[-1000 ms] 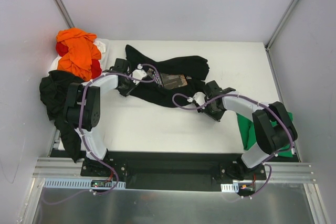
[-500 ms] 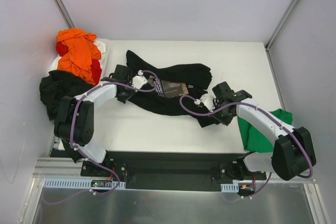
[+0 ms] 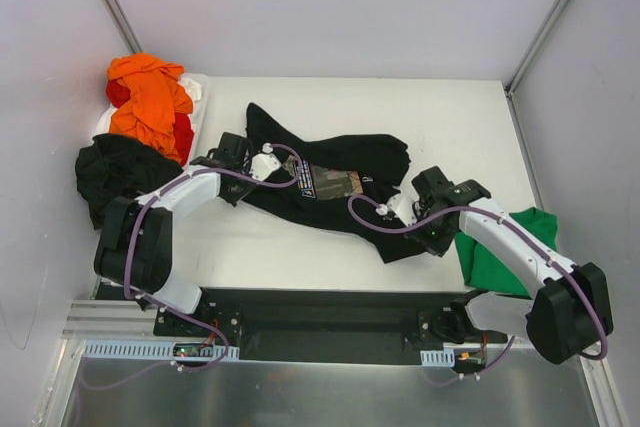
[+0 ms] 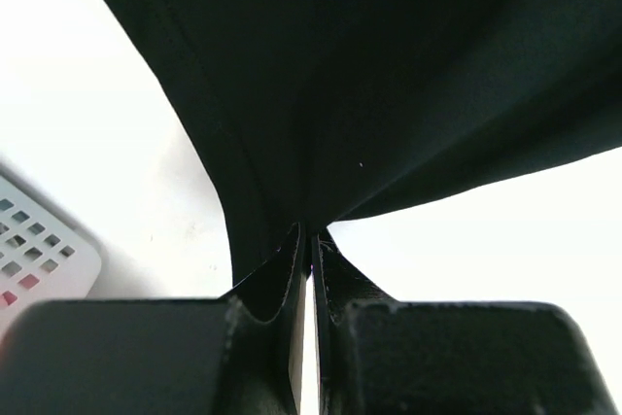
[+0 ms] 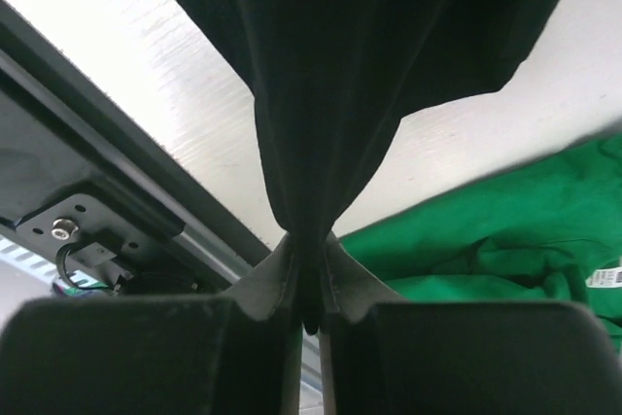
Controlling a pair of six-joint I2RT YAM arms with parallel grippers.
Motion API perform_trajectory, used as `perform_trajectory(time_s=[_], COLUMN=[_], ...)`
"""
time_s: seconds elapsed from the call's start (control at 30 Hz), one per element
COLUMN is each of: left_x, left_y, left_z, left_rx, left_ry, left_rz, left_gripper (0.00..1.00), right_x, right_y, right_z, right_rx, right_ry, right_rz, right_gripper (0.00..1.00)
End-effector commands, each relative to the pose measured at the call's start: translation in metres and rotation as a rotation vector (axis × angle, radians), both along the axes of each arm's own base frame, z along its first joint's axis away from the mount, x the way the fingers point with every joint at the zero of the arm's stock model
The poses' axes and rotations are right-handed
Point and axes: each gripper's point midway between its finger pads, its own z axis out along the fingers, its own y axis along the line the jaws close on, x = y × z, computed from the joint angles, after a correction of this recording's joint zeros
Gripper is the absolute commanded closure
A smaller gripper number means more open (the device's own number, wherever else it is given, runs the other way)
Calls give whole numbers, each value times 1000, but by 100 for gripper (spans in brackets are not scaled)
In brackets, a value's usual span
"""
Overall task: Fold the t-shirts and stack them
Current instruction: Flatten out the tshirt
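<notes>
Left gripper [image 4: 309, 238] and right gripper [image 5: 309, 252] both clamp the black t-shirt [image 3: 345, 154]; stretch it evenly and lay it flat

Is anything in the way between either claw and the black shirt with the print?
Nothing visible does: the left claw and the right claw each pinch cloth of the black shirt directly.

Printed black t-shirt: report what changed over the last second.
The right arm swung right and nearer, dragging the printed black t-shirt toward the green t-shirt; the left jaws closed on its other side. The orange-and-red pile and the other black shirt stayed put.
</notes>
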Motion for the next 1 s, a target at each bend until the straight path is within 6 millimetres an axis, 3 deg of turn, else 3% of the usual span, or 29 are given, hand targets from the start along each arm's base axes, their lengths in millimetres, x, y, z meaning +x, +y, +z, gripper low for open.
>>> perform_trajectory(time_s=[0.0,0.07,0.13,0.17,0.2,0.23,0.33,0.4,0.57,0.7,0.83,0.87,0.97], left_x=[-8,-8,-9,-10,-11,-11,-12,-10,0,16,35,40,45], left_y=[6,7,7,8,8,8,7,5,-1,-6,-8,-8,-8], left_z=[8,9,9,10,10,11,17,22,42,59,66,70,66], left_rx=[32,35,35,35,36,36,25,15,-30,-69,-79,-74,-67], left_ry=[-14,-17,-17,-20,-19,-20,-39,-54,-110,-162,-201,-216,-214], left_rz=[-3,2,3,1,1,-1,-2,-3,25,69,122,132,137], left_gripper=[100,100,100,99,95,83,72,44,15,1,1,1,1], right_x=[-23,-24,-24,-24,-24,-22,-12,-4,37,84,138,144,169], right_y=[-4,-3,-2,-1,-1,0,3,6,18,25,41,44,57], right_z=[1,1,1,1,1,2,7,9,14,19,27,19,22], right_rx=[9,15,19,21,20,25,34,36,34,0,0,-11,6], right_ry=[72,77,80,79,77,68,20,-2,-101,-225,-342,-328,-371], right_rz=[39,42,46,50,48,47,43,31,-1,-72,-116,-117,-126], right_gripper=[77,61,52,42,40,39,38,37,37,36,30,26,24])
